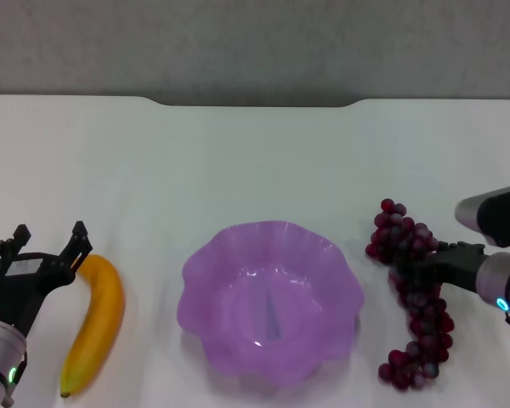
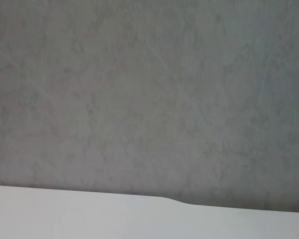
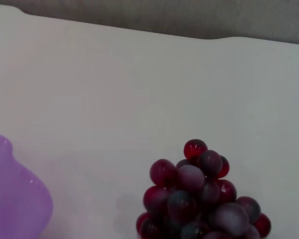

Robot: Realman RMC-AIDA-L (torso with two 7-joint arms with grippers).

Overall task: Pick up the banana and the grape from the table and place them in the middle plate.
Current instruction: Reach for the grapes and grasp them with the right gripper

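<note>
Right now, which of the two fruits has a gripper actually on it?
The grape bunch: the right gripper reaches across its middle. The banana lies free on the table, with the open left gripper beside its far end.

1. The banana (image 1: 96, 321) is yellow-orange and curved, with a small dark tip. It is laid flat on the table (image 1: 255, 161), left of the plate.
2. The grapes (image 1: 412, 293) are a long bunch of small, round, dark red balls, laid right of the plate.
3. The plate (image 1: 270, 299) is see-through purple with a wavy rim. It is set between the two fruits.
4. The table is white and flat.
</note>
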